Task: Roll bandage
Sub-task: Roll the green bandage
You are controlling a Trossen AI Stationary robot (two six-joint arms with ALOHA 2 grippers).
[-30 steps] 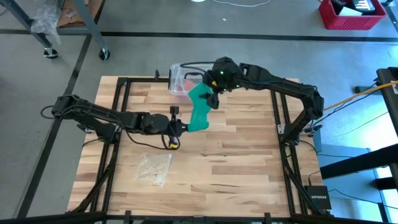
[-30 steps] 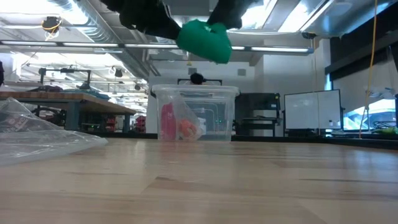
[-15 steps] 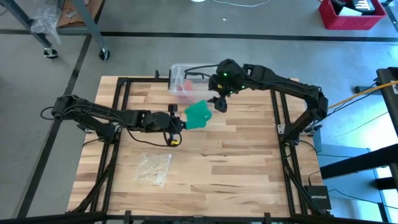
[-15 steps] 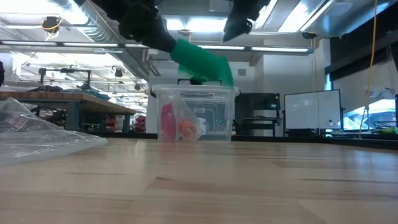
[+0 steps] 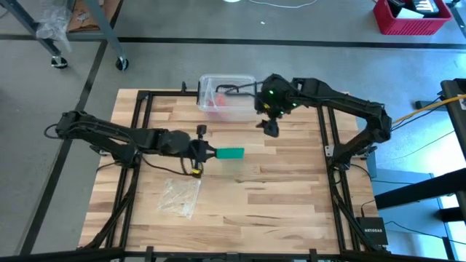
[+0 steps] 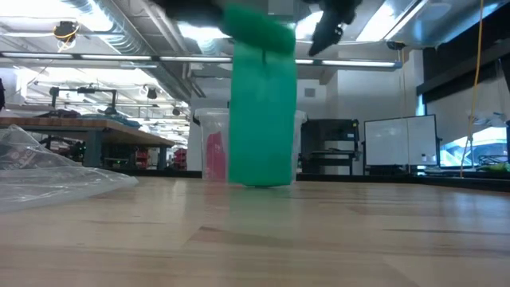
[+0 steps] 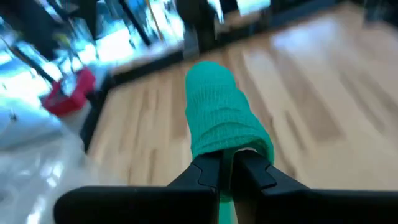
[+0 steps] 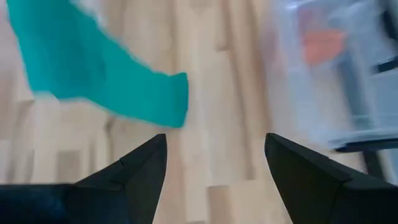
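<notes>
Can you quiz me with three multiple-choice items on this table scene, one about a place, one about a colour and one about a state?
1. Where is the clear plastic storage box?
A. At the table's far edge, by the right arm
B. At the near edge
C. On the floor

2. What colour is the long soft cloth bandage?
A. Red
B. Green
C. White

3. How do the two pincers stand?
A. Both open
B. Left shut on the bandage, right open and empty
C. Right shut on the bandage

Answers:
1 A: the high view shows the clear plastic storage box at the far edge.
2 B: the long soft cloth bandage is solid green.
3 B: the left pincer pinches the cloth, which hangs to the table, while the right pincer is spread with nothing between its fingers.
</notes>
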